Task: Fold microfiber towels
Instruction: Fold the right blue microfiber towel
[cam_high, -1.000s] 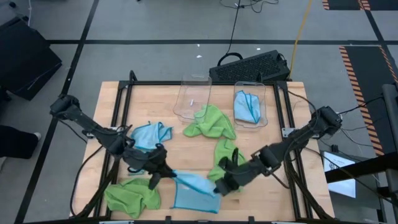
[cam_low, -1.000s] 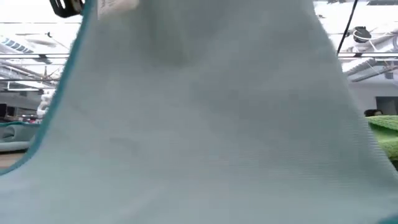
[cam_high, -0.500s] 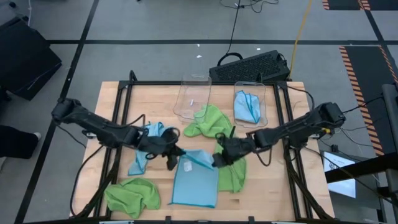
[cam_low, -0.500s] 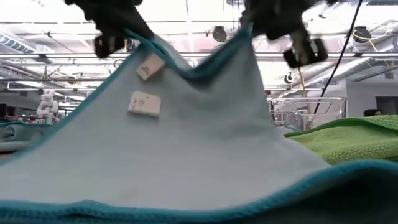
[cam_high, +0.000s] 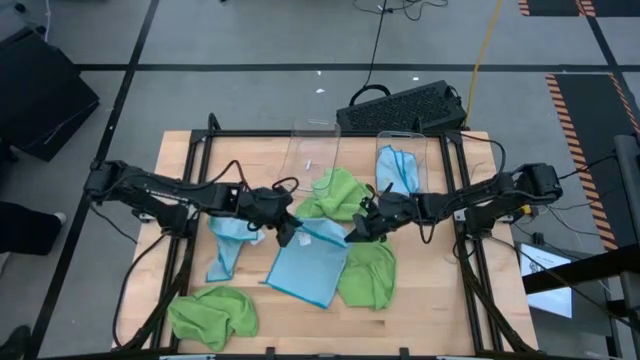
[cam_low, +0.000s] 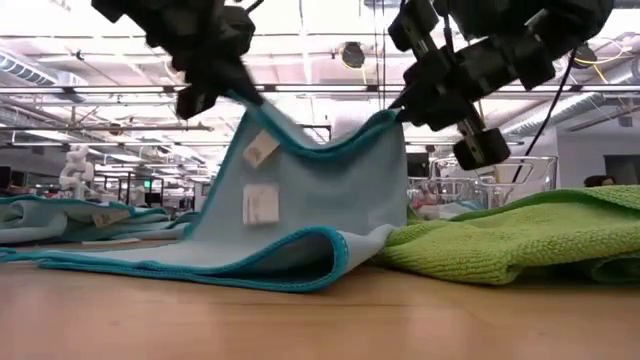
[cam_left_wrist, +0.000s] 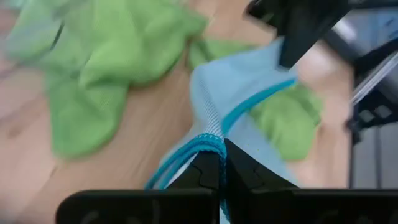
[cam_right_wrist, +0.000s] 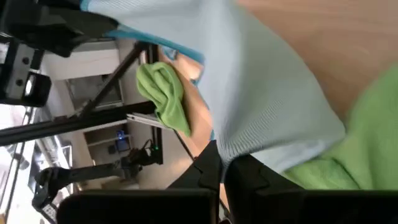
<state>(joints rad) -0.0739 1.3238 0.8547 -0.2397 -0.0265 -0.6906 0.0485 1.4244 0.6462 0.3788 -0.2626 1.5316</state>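
Above the wooden table (cam_high: 460, 310), both jaws pinch one light blue towel (cam_high: 305, 268) by its lifted corners.

The wooden tabletop (cam_high: 180, 170) is holding many cloths. A light blue towel (cam_high: 305, 270) is lying near the middle, with its far edge lifted up. A green towel (cam_high: 212, 315) is sitting crumpled at the near left corner. Another green towel (cam_high: 367, 277) is lying just right of the blue one. A second blue towel (cam_high: 228, 240) is lying to the left. A third green towel (cam_high: 338, 196) is resting by two clear bins (cam_high: 310, 155) at the far side.
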